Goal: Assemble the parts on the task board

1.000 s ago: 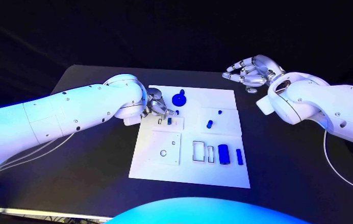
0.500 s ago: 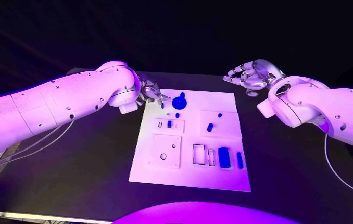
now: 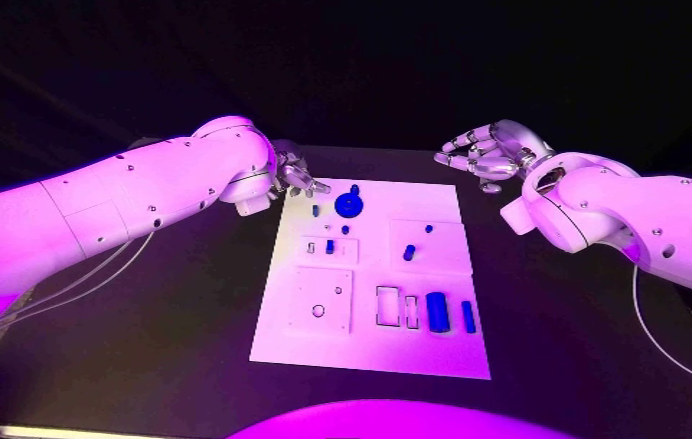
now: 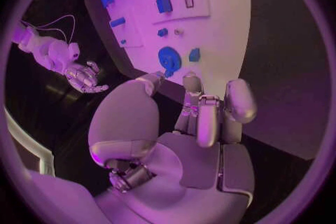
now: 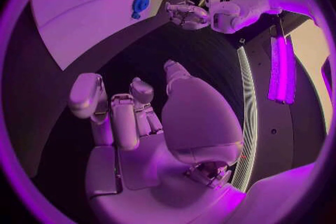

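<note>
Both hands were empty, fingers loosely apart: silver left hand (image 3: 294, 179) hovered just beside the round blue disc part (image 3: 348, 201) on the white task board (image 3: 433, 349), silver right hand (image 3: 486, 153) well apart. A careless descent could knock this part.

The black table (image 3: 173, 339) carries the white task board (image 3: 433, 349). The board lies between the left hand (image 3: 294, 179) and the right hand (image 3: 488, 155).
</note>
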Action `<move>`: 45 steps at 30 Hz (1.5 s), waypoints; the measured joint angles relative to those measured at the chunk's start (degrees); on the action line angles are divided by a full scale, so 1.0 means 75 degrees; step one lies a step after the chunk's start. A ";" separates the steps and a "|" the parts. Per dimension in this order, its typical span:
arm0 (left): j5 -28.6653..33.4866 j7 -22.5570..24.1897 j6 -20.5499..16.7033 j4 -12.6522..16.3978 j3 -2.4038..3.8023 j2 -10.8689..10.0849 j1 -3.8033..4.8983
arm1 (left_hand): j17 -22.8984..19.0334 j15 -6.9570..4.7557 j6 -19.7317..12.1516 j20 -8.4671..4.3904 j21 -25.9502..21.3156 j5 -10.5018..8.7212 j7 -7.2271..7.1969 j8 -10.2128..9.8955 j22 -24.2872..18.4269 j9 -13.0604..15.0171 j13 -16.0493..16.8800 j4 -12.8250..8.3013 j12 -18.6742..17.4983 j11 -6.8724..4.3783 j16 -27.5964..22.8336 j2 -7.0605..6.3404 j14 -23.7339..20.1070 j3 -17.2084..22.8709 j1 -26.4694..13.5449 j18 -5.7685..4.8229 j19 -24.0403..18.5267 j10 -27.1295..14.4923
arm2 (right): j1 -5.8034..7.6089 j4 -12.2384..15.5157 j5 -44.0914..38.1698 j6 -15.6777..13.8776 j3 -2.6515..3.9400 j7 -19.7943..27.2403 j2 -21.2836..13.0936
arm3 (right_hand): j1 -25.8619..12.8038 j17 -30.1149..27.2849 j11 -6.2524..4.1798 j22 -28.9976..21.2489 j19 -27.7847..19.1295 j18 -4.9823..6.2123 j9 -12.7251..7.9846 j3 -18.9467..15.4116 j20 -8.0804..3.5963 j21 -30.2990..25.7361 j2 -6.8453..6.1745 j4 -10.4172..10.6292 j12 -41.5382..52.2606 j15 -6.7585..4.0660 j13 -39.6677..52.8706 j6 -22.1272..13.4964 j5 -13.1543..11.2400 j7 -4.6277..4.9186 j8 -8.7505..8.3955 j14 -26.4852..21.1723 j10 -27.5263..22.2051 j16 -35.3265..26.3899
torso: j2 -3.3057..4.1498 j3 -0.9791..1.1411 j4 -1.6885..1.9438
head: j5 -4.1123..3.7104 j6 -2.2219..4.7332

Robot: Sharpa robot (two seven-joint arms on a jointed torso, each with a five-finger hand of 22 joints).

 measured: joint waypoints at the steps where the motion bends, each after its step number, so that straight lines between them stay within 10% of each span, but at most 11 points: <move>1: -0.0040 0.0003 0.0030 -0.0079 -0.0005 0.0038 0.0000 | 0.0000 0.0000 0.0000 0.0000 0.0000 0.0000 0.0000 0.0000 0.0000 0.0000 0.0000 0.0000 0.0000 0.0008 0.0000 0.0000 0.0000 0.0000 0.0000 0.0000 0.0000 -0.0008 | 0.0000 0.0011 0.0001 0.0003 0.0000 0.0003 -0.0005 | 0.0000 0.0000 0.0000 0.0000 0.0000 0.0000 0.0000 0.0000 0.0000 0.0000 0.0000 0.0000 0.0000 0.0000 0.0005 0.0000 0.0000 0.0000 0.0000 0.0000 0.0000 0.0000 | 0.0000 0.0000 0.0000 | -0.0001 -0.0003; 45: 0.0018 0.0240 0.0950 -0.1367 -0.0180 0.0802 -0.0052 | 0.0000 -0.0001 0.0224 0.0069 -0.0108 -0.0001 -0.0079 0.0110 -0.0153 0.0037 0.0119 0.0000 0.0189 -0.0042 -0.0060 0.0281 0.0000 -0.0042 0.0381 0.0000 -0.0071 -0.0173 | 0.0005 0.0070 -0.0011 -0.0107 0.0002 0.0034 -0.0133 | 0.0274 -0.0006 0.0000 0.0022 0.0030 0.0000 -0.0017 0.0001 -0.0030 -0.0042 0.0108 -0.0001 0.0029 0.0000 -0.0033 0.0000 0.0591 0.0000 0.0060 0.0000 0.0000 0.0000 | -0.0015 -0.0027 0.0010 | -0.0034 -0.0073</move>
